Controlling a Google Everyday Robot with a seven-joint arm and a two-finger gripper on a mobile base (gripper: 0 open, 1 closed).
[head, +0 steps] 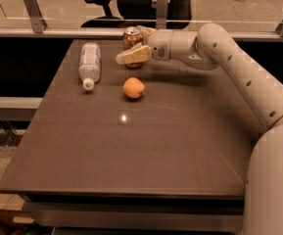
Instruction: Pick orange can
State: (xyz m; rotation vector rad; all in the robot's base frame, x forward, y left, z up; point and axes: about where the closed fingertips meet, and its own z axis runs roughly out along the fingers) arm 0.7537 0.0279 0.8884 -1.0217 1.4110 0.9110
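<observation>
The orange can (131,36) stands upright at the far edge of the table, orange-brown with a silver top. My gripper (129,44) reaches in from the right and straddles it. One finger (131,56) lies in front of the can's lower part and the other finger (145,31) sits behind its right side. The fingers are spread apart, and the can rests on the table. I cannot tell whether they touch it.
A round orange fruit (133,88) lies just in front of the can. A clear plastic bottle (89,62) with a white cap lies on its side to the left. The dark table (131,151) has a glass rail and office chairs behind it.
</observation>
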